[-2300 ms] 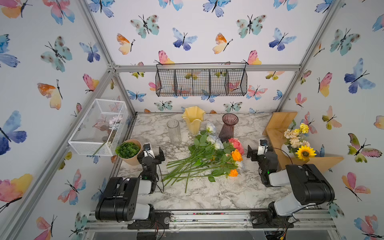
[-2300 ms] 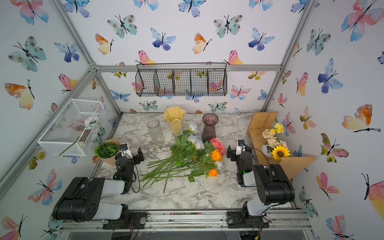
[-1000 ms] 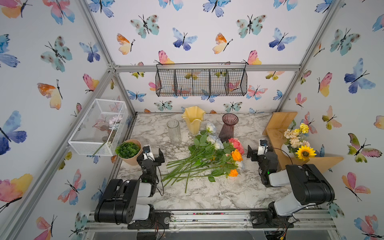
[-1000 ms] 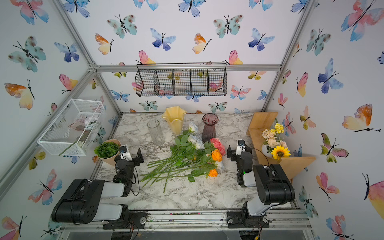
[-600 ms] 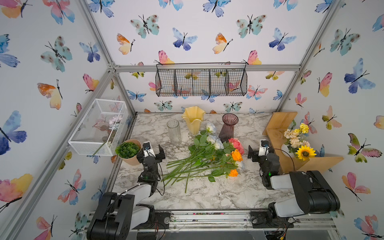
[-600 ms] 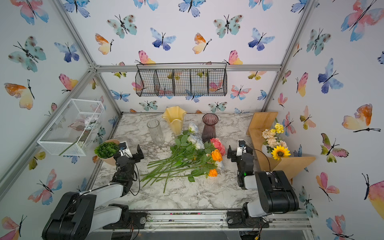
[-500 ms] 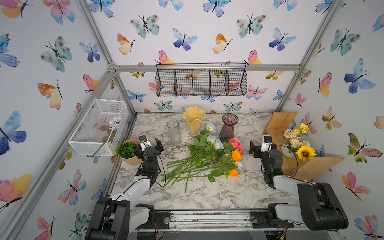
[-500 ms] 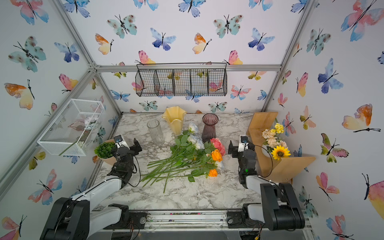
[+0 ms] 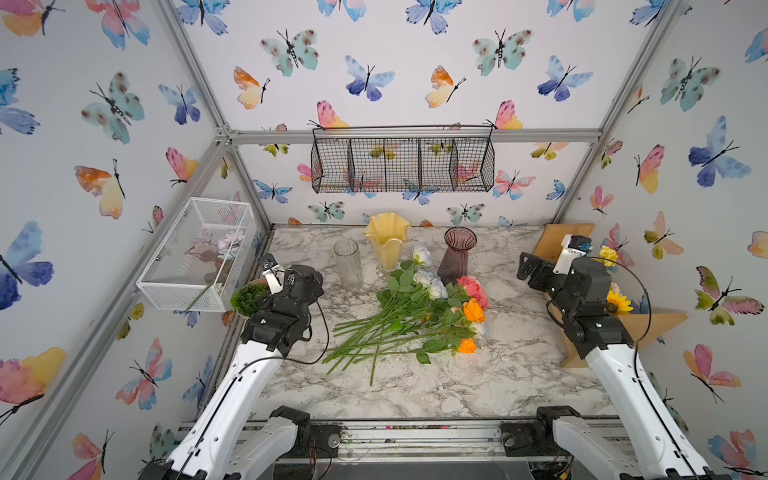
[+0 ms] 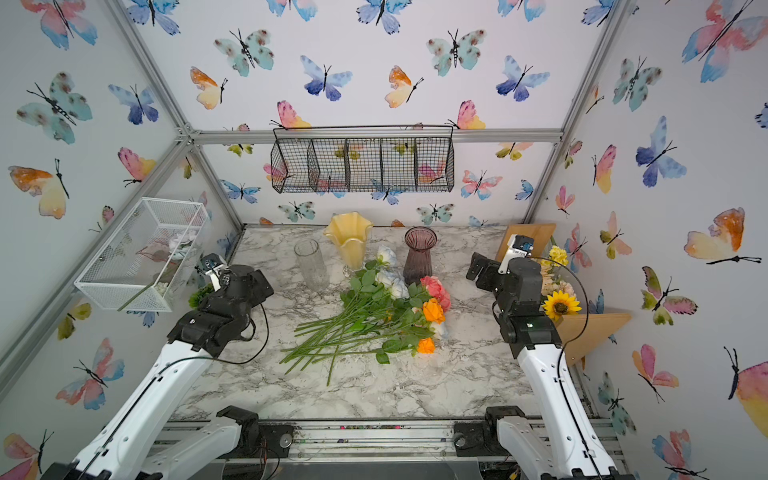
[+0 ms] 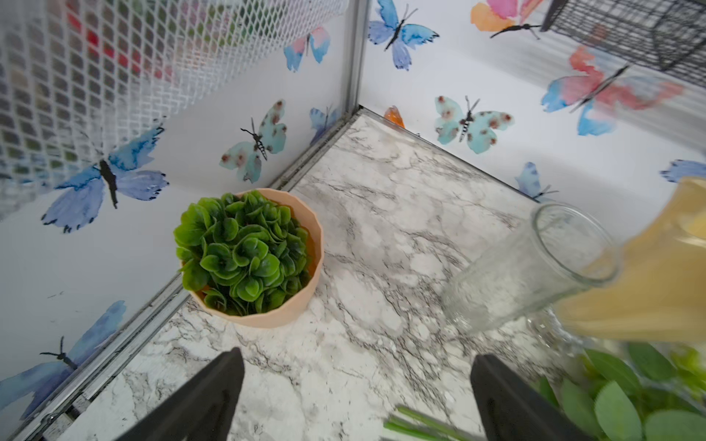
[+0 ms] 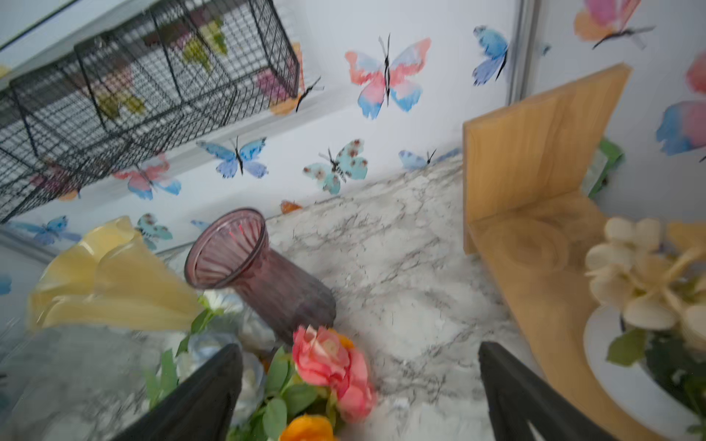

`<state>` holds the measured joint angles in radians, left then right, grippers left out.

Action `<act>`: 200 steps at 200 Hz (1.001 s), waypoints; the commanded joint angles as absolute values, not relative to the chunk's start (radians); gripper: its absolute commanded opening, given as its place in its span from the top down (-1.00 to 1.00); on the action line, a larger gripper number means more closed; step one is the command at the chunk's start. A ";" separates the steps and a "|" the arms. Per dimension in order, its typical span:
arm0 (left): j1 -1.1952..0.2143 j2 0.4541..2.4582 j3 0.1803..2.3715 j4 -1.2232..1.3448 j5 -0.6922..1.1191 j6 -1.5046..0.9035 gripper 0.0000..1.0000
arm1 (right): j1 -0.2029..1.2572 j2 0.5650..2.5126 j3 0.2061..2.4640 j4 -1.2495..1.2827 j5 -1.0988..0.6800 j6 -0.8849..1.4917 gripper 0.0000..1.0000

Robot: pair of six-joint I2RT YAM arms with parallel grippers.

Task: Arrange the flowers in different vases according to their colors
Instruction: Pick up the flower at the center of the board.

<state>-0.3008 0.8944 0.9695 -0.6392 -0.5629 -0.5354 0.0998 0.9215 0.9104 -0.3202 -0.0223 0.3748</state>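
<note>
1. Both pairs of my fingers stand wide with nothing between them. Left fingers (image 11: 206, 397) hang over bare marble bench (image 9: 415, 395) near the green succulent in a tan pot (image 11: 244, 252). Right fingers (image 12: 206, 389) hang by the bloom end of the heap, beside a pink rose (image 12: 328, 355).
2. The long green-stemmed artificial flowers (image 9: 399, 320) lie in one crossed heap mid-bench, stems fanned toward my left arm and heads toward my right.
3. Three vases stand upright and empty behind the heap: a tall clear glass cylinder (image 9: 348, 264), a wavy-rimmed yellow glass vase (image 9: 387, 241) and a ribbed purple flared-neck vase (image 9: 457, 253).
4. Step in hand, as I judge it: go in for a first flower. Best taken at the fanned stem ends, where single stems lie apart. Close across one stem only.
5. Lift slowly. The leaves look tangled, and neighbouring flowers may drag along.
6. Risk: the purple vase stands just beside the pink heads, and a careless sweep of my right arm could tip it.
</note>
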 commanded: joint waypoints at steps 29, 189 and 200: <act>-0.299 0.720 1.048 -0.810 -0.325 -0.462 -0.97 | 0.103 0.730 0.838 -0.635 -0.308 0.466 -0.97; -0.929 1.248 1.023 -0.648 -0.268 -0.506 -0.62 | 0.104 0.928 0.743 -0.541 -0.622 0.621 -0.53; -0.925 1.307 1.038 -0.603 -0.266 -0.476 -0.52 | 0.104 0.946 0.762 -0.553 -0.617 0.607 -0.48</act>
